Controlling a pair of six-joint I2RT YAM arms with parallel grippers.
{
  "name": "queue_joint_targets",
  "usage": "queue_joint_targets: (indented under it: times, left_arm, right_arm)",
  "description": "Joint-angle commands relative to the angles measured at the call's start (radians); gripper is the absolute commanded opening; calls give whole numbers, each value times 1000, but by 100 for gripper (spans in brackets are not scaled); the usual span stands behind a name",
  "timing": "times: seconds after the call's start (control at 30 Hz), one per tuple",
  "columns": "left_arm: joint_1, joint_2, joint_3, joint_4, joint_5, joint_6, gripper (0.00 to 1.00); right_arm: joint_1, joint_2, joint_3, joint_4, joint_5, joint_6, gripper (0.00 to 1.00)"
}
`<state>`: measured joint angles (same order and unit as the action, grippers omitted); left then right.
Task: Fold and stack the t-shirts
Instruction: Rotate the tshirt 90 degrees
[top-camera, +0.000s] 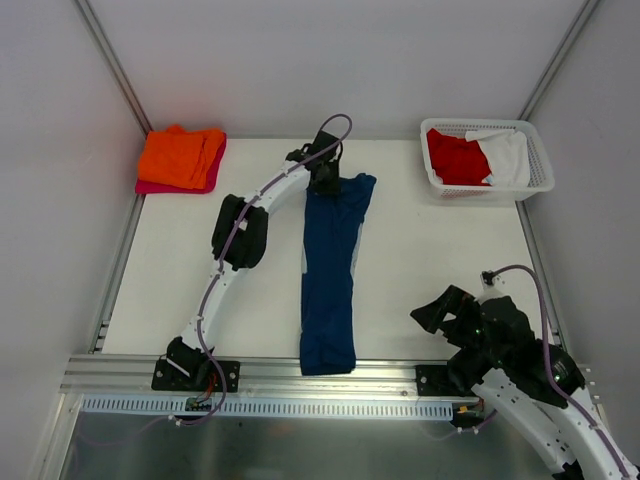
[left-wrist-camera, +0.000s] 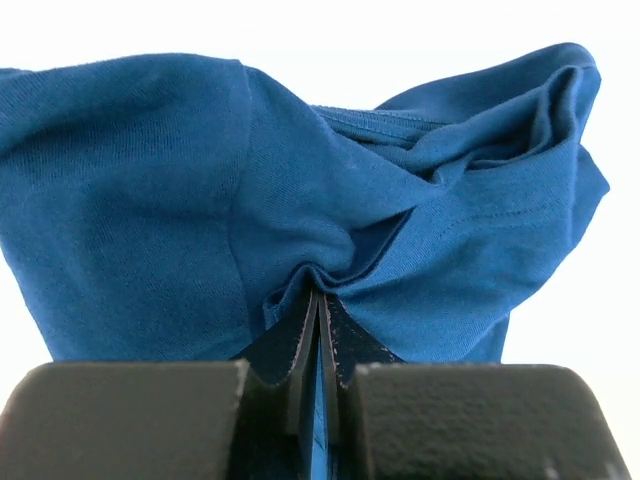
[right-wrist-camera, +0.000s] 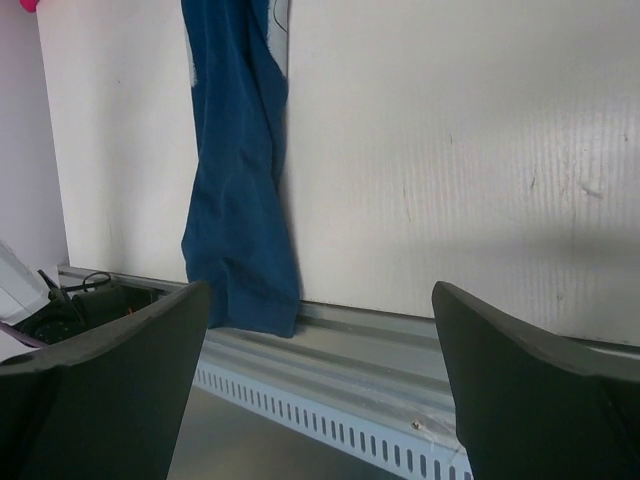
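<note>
left gripper (left-wrist-camera: 320, 300): fully closed, pinching a bunched fold of the navy t-shirt (top-camera: 328, 290); the cloth puckers straight into the pinch, with no gap between the fingers (left-wrist-camera: 345, 345)
left arm: stretched out over the table (top-camera: 430, 250) to its far centre, gripper at the shirt's far end
navy t-shirt: drawn into a long narrow strip down the middle of the table, far end gathered up in the left gripper, near end draped over the aluminium rail (top-camera: 120, 372) at the front edge; wrinkled along its length, a pale patch showing on each long edge about halfway up
right gripper (top-camera: 436, 314): wide open, nothing between the fingers, holding nothing
right arm: folded back at the near right corner, gripper facing the shirt's near end but well apart from it
orange t-shirt (top-camera: 182, 155): folded, far left corner, lying on top of the pink one
pink t-shirt (top-camera: 150, 187): under the orange, only its edges show
basket (top-camera: 540, 170): white lattice, far right corner
red t-shirt (top-camera: 455, 158): crumpled in the basket, left side
white t-shirt (top-camera: 508, 155): crumpled in the basket, right side, touching the red
</note>
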<state>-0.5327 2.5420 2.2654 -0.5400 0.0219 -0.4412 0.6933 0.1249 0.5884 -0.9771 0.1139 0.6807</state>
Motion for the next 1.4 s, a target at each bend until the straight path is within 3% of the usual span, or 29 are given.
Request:
queue_joint_targets:
  times: [0.0, 0.2, 0.37, 0.6, 1.2, 1.27, 1.3, 1.33, 1.37]
  left_arm:
    - [28, 52, 65, -64, 94, -47, 0]
    - [65, 115, 149, -63, 193, -68, 0]
    - [77, 155, 273, -60, 144, -59, 0]
    - [122, 184, 302, 26, 133, -74, 1]
    - [161, 202, 307, 534, 107, -13, 13]
    - [162, 202, 307, 564, 139, -2, 20]
    - [162, 184, 307, 569, 156, 1, 31]
    - [160, 163, 296, 568, 194, 4, 46]
    - [155, 134, 280, 560, 210, 7, 71]
  right_arm:
    - [-3, 39, 99, -112, 39, 5, 98]
    - [-3, 131, 218, -117, 72, -30, 98]
    - [-3, 203, 272, -112, 87, -56, 98]
    - [-5, 258, 324, -92, 93, -73, 98]
    - [-5, 423, 441, -61, 150, -178, 99]
    - [-3, 432, 436, -51, 148, -181, 99]
    - [-3, 441, 432, -46, 144, -184, 99]
    - [-3, 447, 429, -40, 141, -187, 99]
    - [-3, 450, 424, -25, 139, -187, 99]
